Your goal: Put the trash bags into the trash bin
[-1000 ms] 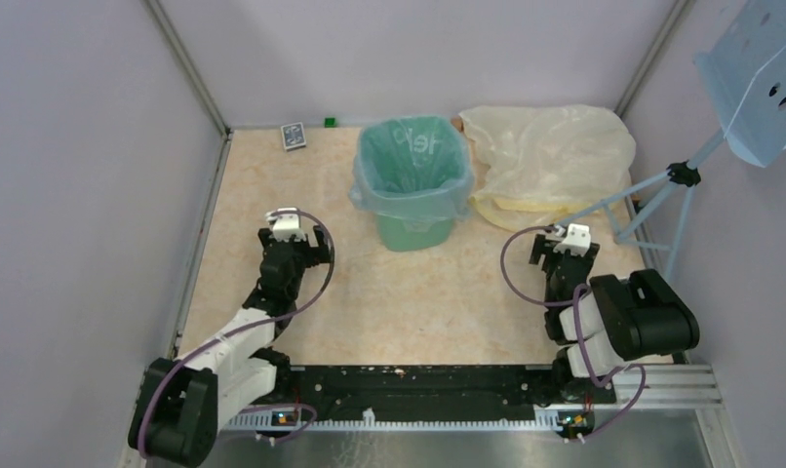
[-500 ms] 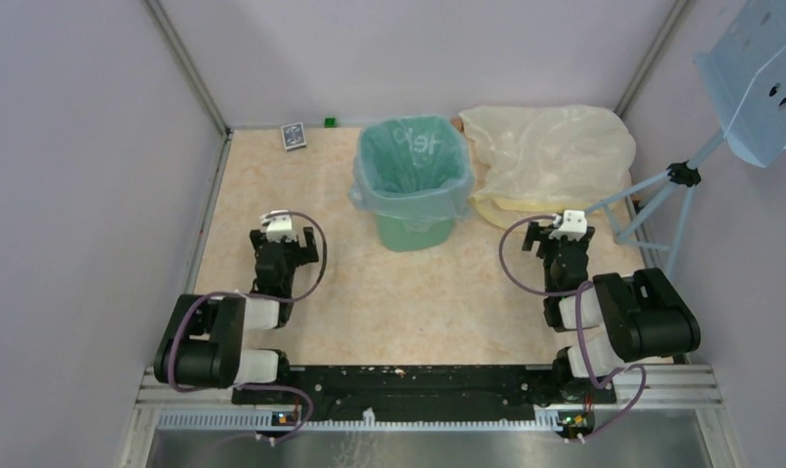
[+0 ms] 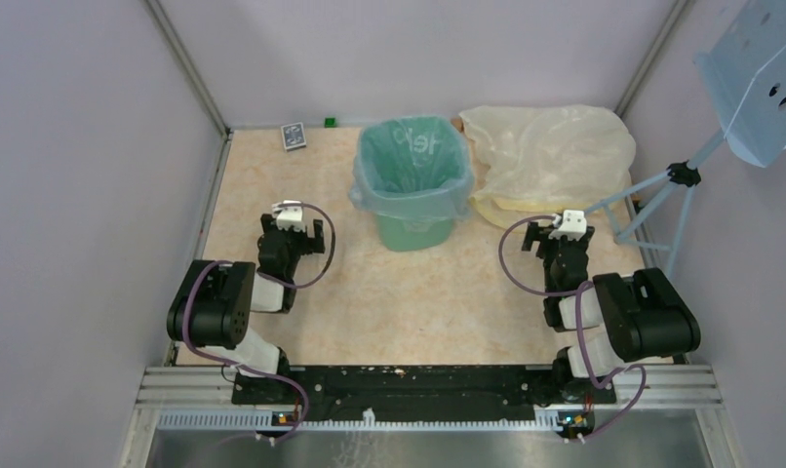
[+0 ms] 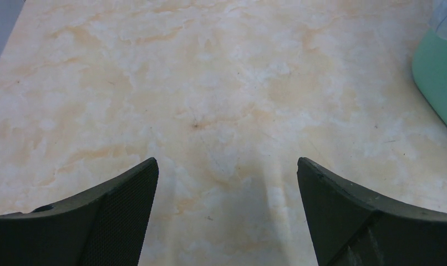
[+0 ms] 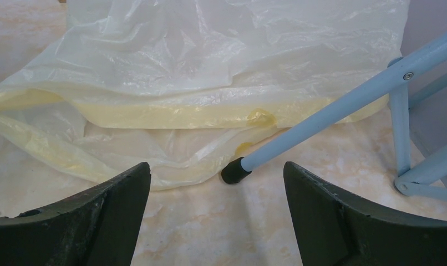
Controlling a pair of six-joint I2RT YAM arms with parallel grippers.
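left wrist: trash bin [image 4: 440, 77] lies right of left gripper [image 4: 227, 164].

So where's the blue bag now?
In the top view, the blue bag lines the green bin, far middle, just left of the cream-yellow bag.

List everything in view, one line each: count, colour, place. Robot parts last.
trash bin: one, mint green, far middle of the table
trash bag: one, pale blue, see-through, lining the bin, folded over its rim
cream-yellow bag: one, translucent, far right, beside the bin
card: one, dark blue, far left corner
block: one, green, small, at the far wall
stand: one, light blue, right edge, foot by the yellow bag
table: one, beige marbled
left gripper: black, open, empty
right gripper: black, open, empty
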